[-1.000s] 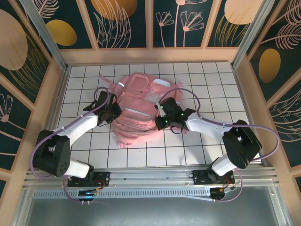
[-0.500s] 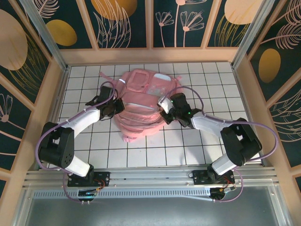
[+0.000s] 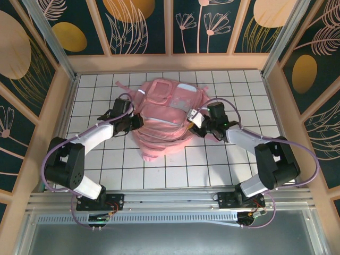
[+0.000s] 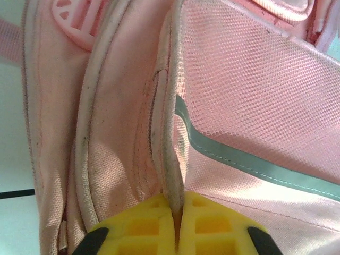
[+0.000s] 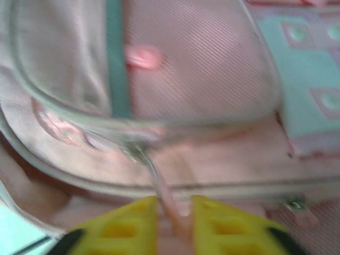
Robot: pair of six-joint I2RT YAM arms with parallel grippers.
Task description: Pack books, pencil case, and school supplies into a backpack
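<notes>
You have one backpack [image 3: 162, 125] lying on one table [image 3: 159, 175]. Count two arms, the left arm [image 3: 90, 139] and the right arm [image 3: 244, 141], and so two pincers, the left pincer [image 3: 136, 123] and the right pincer [image 3: 194, 125]. Each wrist view gives you two yellow fingertips [image 4: 141, 226], four altogether.

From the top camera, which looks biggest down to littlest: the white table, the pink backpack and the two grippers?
1. The table looks biggest.
2. The backpack comes next, covering a good part of the table's middle.
3. The left gripper and right gripper look about the same size, so they tie. Both look much smaller than the backpack.
</notes>
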